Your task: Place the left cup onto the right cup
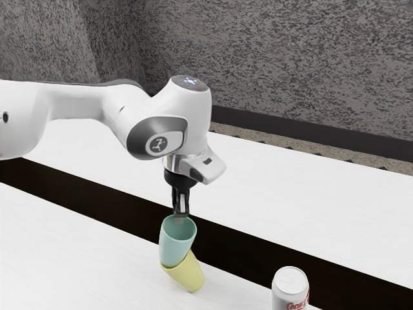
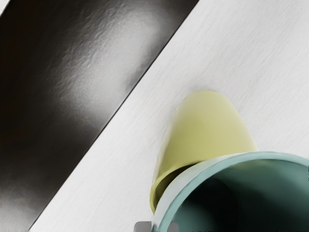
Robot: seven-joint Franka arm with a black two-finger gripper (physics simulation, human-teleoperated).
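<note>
Nearly upright, mouth up: held teal cup (image 1: 176,240) by its rim, gripper (image 1: 181,210) jaws closed on it.
Seated in yellow cup (image 1: 187,276) lying slanted, base toward the table's (image 1: 64,265) near edge.

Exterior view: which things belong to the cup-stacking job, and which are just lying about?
Job:
- gripper, pinching the teal cup's rim
- teal cup, its base in the yellow cup's mouth
- yellow cup, tipped over on the table

Lying about:
- soda can, upright, apart from the cups
</note>
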